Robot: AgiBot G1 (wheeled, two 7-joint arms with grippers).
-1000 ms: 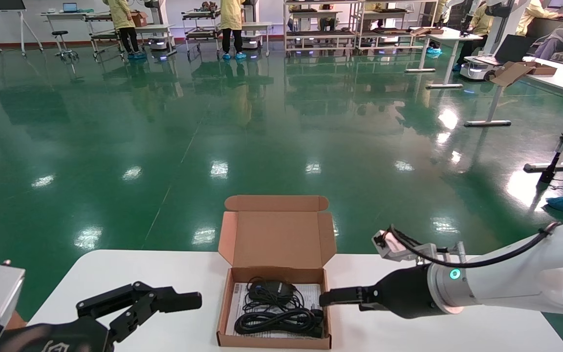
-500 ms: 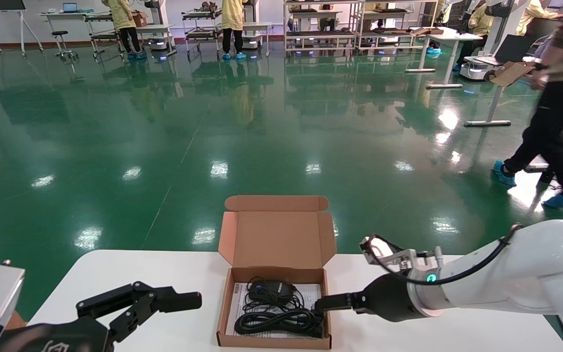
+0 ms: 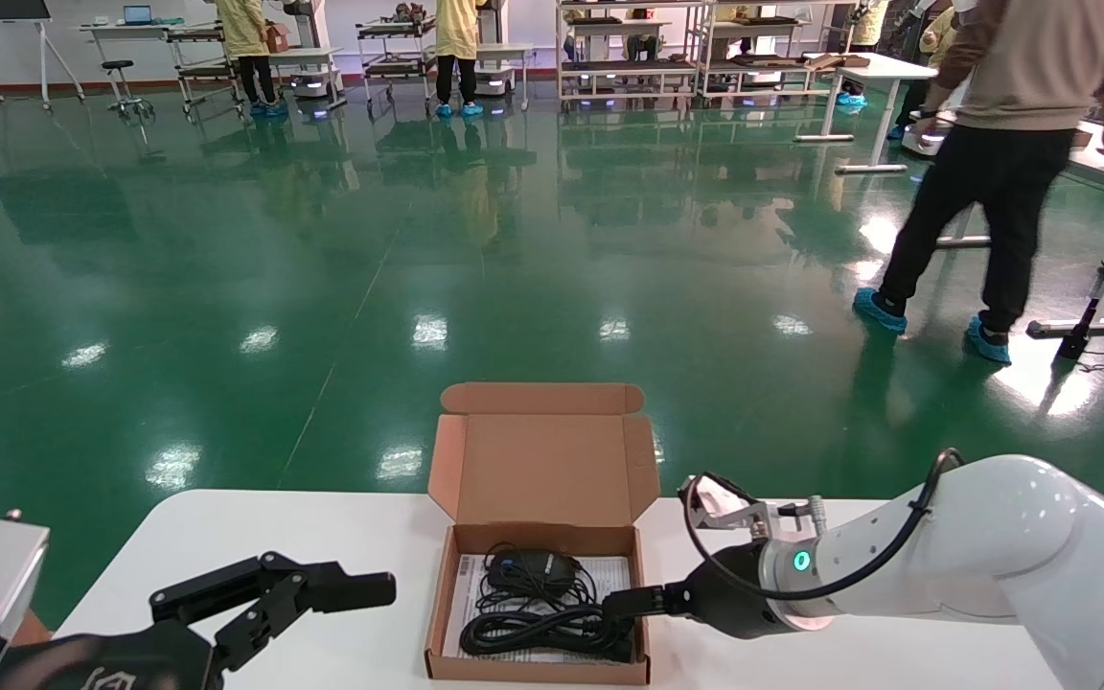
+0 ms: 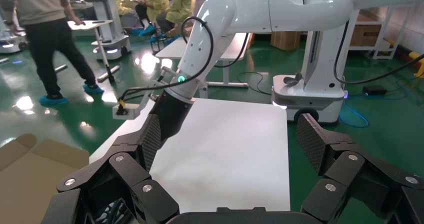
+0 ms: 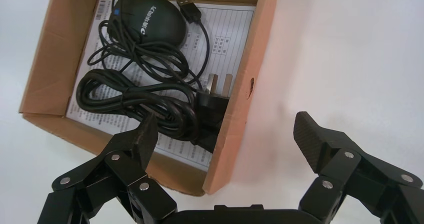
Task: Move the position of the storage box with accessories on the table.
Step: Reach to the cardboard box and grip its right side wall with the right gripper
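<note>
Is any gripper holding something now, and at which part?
Nothing is held. The right gripper is open, straddling the storage box right wall; the left gripper is open, empty.

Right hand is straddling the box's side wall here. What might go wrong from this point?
1. The right hand is open with one finger over the black cable; closing may pinch cable against the storage box wall.
2. The thin cardboard wall may buckle.
3. The lid stands open, so the mouse and paper sheet may shift or spill if the box tips.
</note>
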